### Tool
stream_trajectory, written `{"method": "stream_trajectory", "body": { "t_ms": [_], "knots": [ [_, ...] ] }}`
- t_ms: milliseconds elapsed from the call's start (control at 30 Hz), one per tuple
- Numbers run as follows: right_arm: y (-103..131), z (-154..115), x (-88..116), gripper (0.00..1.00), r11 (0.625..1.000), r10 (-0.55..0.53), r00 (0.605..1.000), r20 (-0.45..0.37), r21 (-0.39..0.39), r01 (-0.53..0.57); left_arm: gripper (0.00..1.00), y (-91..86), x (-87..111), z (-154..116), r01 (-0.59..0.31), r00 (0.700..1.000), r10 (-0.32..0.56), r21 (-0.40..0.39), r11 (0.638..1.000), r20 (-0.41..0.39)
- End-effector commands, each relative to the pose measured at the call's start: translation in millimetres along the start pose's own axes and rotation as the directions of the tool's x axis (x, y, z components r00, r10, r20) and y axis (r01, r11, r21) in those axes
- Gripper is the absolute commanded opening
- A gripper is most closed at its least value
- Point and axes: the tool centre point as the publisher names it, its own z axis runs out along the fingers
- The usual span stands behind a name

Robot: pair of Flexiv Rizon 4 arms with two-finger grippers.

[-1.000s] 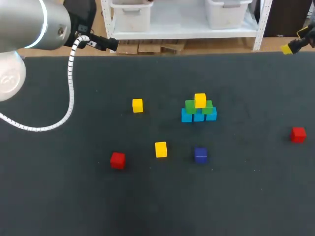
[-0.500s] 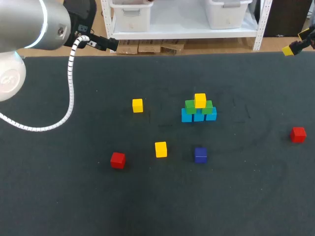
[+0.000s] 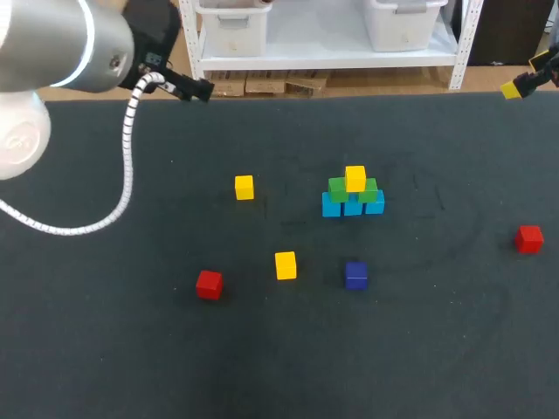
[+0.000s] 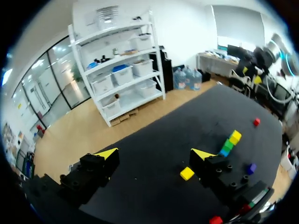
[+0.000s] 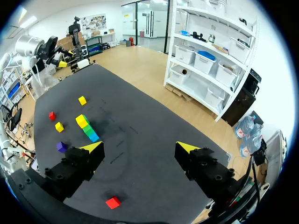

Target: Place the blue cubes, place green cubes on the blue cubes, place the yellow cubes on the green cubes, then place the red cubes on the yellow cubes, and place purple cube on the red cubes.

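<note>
Left pincer (image 4: 154, 154): wide, empty, high over far-left of worktop (image 3: 131, 349), likely kept clear of cubes.
Left red cube (image 3: 209, 284), far yellow cube (image 3: 244, 187), near yellow cube (image 3: 286, 264): loose, well apart, room for a grasp on each.
Centre stack: blue cubes (image 3: 352, 207) in touching row as base, green cubes (image 3: 339, 188) on them, top yellow cube (image 3: 355, 178) straddling greens.
Purple cube (image 3: 355, 275): near stack, goes last.
Right red cube (image 3: 528, 238): alone near right edge.
Right pincer (image 5: 139, 147): wide, empty, over far-right edge.
Judgement: yellow layer unfinished.
</note>
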Motion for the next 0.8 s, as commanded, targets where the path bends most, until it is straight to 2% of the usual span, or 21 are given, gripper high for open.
{"method": "stream_trajectory", "body": {
  "t_ms": [33, 133, 233, 300, 333, 367, 400, 433, 500, 600, 700, 800],
  "knots": [
    [0, 0, 0, 1.00, 1.000, -0.001, 1.000, 0.002, -0.002, 0.001, 1.00, -2.5, -9.4, 12, -0.057, 0.994, 0.065, 0.097, 0.994, -0.084],
    [0, 0, 0, 1.00, 1.000, -0.001, 1.000, 0.002, -0.002, 0.001, 1.00, -13.2, -6.7, 17, -0.104, 0.981, 0.125, 0.142, 0.984, -0.147],
    [0, 0, 0, 1.00, 1.000, -0.001, 1.000, 0.002, -0.002, 0.001, 1.00, -25.8, -6.5, 19, -0.202, 0.949, 0.243, 0.203, 0.958, -0.202],
    [0, 0, 0, 1.00, 1.000, -0.001, 1.000, 0.002, -0.002, 0.001, 1.00, -34.2, -6.9, 19, -0.318, 0.897, 0.373, 0.239, 0.917, -0.237],
    [0, 0, 0, 1.00, 1.000, -0.001, 1.000, 0.002, -0.002, 0.001, 1.00, -38.4, -6.3, 19, -0.325, 0.888, 0.389, 0.262, 0.909, -0.247],
    [0, 0, 0, 1.00, 1.000, -0.001, 1.000, 0.002, -0.002, 0.001, 1.00, -44.4, -4.3, 20, -0.337, 0.867, 0.426, 0.327, 0.883, -0.257],
    [0, 0, 0, 1.00, 1.000, -0.001, 1.000, 0.002, -0.002, 0.001, 1.00, -51.6, -0.6, 21, -0.361, 0.837, 0.476, 0.382, 0.851, -0.268],
    [0, 0, 0, 1.00, 1.000, -0.001, 1.000, 0.002, -0.002, 0.001, 1.00, -56.0, 1.4, 21, -0.366, 0.824, 0.496, 0.411, 0.835, -0.275],
    [0, 0, 0, 1.00, 1.000, -0.001, 1.000, 0.002, -0.002, 0.001, 1.00, -62.5, 4.9, 20, -0.415, 0.770, 0.577, 0.474, 0.776, -0.271],
    [0, 0, 0, 1.00, 1.000, -0.001, 1.000, 0.002, -0.002, 0.001, 1.00, -61.2, 10.0, 16, -0.461, 0.710, 0.654, 0.530, 0.712, -0.260],
    [0, 0, 0, 1.00, 1.000, -0.001, 1.000, 0.002, -0.002, 0.001, 1.00, -53.9, 18.8, 19, -0.480, 0.659, 0.699, 0.560, 0.675, -0.278],
    [0, 0, 0, 1.00, 1.000, -0.001, 1.000, 0.002, -0.002, 0.001, 1.00, -50.8, 27.8, 23, -0.473, 0.632, 0.725, 0.604, 0.641, -0.274]
  ]
}}
